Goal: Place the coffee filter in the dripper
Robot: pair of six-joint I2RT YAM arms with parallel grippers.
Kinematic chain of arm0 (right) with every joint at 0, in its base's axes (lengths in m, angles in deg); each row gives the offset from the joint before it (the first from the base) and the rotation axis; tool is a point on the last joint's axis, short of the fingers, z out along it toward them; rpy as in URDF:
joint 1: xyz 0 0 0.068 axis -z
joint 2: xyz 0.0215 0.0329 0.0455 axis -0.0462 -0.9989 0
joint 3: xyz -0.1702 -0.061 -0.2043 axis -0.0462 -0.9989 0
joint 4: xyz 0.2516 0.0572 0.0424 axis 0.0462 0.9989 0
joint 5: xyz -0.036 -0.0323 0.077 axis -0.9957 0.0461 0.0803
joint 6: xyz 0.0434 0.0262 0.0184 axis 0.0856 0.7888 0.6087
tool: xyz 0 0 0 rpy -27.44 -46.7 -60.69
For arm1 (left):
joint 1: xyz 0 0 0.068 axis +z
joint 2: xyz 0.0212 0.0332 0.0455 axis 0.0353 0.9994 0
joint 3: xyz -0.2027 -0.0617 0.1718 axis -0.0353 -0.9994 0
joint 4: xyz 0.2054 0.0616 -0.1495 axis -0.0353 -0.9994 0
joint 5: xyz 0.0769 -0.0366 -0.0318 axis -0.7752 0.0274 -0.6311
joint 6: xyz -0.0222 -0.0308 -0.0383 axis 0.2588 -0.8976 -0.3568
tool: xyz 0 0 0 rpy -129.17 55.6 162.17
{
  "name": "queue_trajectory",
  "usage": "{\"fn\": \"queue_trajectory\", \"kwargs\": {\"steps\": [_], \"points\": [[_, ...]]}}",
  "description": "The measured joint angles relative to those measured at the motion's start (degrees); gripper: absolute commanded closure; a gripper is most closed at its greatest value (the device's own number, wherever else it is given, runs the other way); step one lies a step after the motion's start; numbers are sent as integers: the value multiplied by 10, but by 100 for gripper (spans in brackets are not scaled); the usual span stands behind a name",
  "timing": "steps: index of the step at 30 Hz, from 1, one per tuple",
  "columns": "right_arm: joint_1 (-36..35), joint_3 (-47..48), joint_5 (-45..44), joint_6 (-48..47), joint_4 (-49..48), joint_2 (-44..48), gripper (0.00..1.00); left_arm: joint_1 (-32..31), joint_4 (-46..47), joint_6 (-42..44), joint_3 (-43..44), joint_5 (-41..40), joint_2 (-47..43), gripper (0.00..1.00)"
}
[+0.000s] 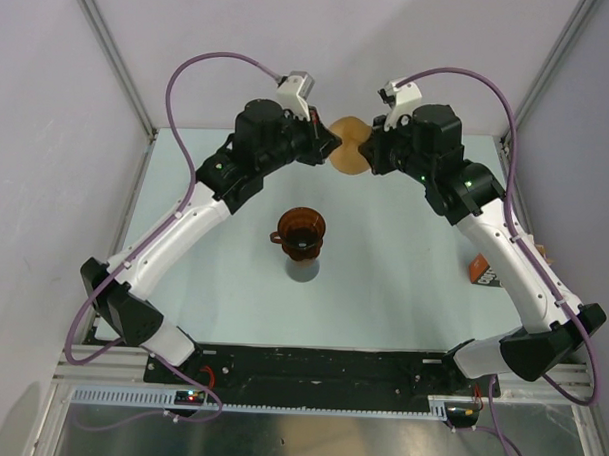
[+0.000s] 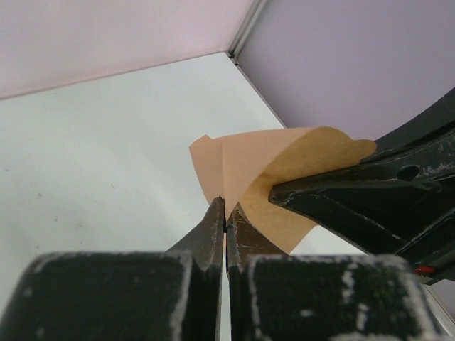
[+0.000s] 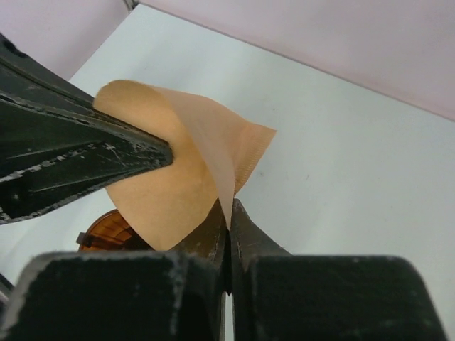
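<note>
At upper centre, the left gripper (image 1: 334, 149) and right gripper (image 1: 368, 152) each clamp the coffee filter (image 1: 349, 147), seemingly opening it; next, lower it into the mid-frame dripper (image 1: 299, 231).

Top view: overhead, looking down on table (image 1: 403, 281). Wrist views: close, facing each other, sharing coffee filter (image 2: 249, 163).

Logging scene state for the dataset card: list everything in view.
coffee filter: 1, tan-brown, far centre, held between both tools
dripper: 1, dark reddish-brown, table centre, on top of the grey vessel
grey vessel: 1, grey, under the dripper
printed bag: 1, orange-brown, right table edge, only partly visible
table: 1, pale, walled on three sides
left tool: 1, black, shut on one edge of the filter
right tool: 1, black, shut on another edge
</note>
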Motion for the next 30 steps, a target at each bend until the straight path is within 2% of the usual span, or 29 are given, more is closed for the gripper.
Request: {"fn": "queue_trajectory", "kwargs": {"steps": [12,14,15,17,30], "points": [[5,-10,70,0,-14,5,100,-1,5,15,0,74,12,100],[11,-13,75,0,-13,8,89,0,5,16,0,78,12,100],[15,-13,77,0,-13,9,79,1,6,18,0,78,12,100],[21,-14,77,1,-13,11,68,3,7,19,0,79,12,100],[32,-15,70,6,-14,22,54,5,7,24,-3,82,12,100]]}}
